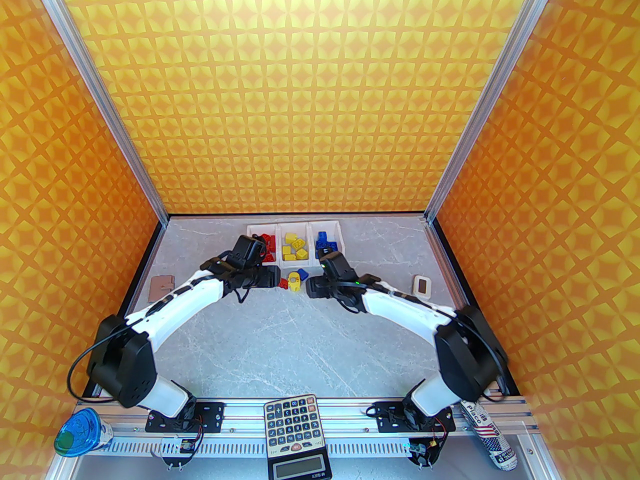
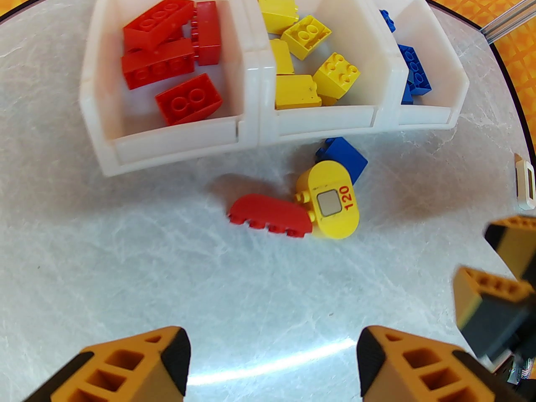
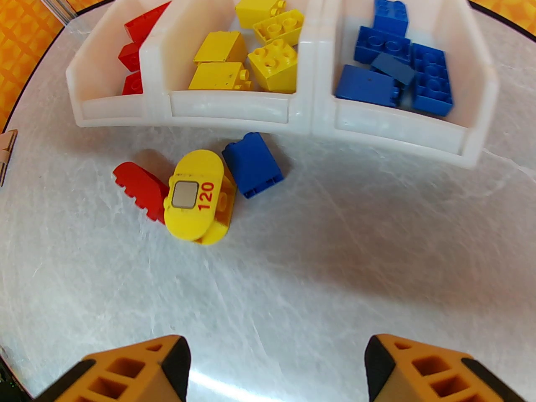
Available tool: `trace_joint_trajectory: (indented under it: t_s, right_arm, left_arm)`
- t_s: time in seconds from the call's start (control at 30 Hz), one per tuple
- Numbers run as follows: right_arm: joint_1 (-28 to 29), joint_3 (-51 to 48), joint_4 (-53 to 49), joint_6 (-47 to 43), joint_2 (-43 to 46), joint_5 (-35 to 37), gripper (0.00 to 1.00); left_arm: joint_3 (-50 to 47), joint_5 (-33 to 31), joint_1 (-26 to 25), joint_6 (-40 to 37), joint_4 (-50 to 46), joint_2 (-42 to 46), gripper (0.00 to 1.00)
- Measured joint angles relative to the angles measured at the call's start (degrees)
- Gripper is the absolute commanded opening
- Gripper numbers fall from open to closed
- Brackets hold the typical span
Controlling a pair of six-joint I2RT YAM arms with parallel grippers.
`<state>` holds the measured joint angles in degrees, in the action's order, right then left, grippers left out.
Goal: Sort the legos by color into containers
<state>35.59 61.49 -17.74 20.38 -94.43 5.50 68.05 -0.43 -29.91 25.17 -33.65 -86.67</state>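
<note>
Nearly done: red lego (image 2: 268, 216), yellow lego (image 2: 335, 220), blue lego (image 2: 347, 157) await the containers (image 2: 251, 132); left fingers (image 2: 138, 367), right fingers (image 3: 138, 371) spread empty.

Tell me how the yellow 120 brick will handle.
The yellow 120 brick looks like rigid plastic, probably unbending. Its rounded ends may slip when gripped. It seems to touch the red brick, so pushing likely moves both.

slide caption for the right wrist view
Open right gripper near a red lego, yellow lego and blue lego outside the containers
</note>
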Motion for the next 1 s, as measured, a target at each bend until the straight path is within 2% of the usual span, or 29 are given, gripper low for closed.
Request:
trace_joint_trajectory:
  t_s: [0.47,1.0]
  right_arm:
    - [2.34,14.34,-0.61,0.44,-17.99,0.31,0.72]
    - [3.82,22.75,-2.84,0.44,-24.9,0.7,0.67]
  left_arm:
    - [-0.94,-0.94,0.0,0.15,-0.63,5.35,0.7]
    - [-2.45,-2.05,0.02,0.15,-2.62,9.51,0.7]
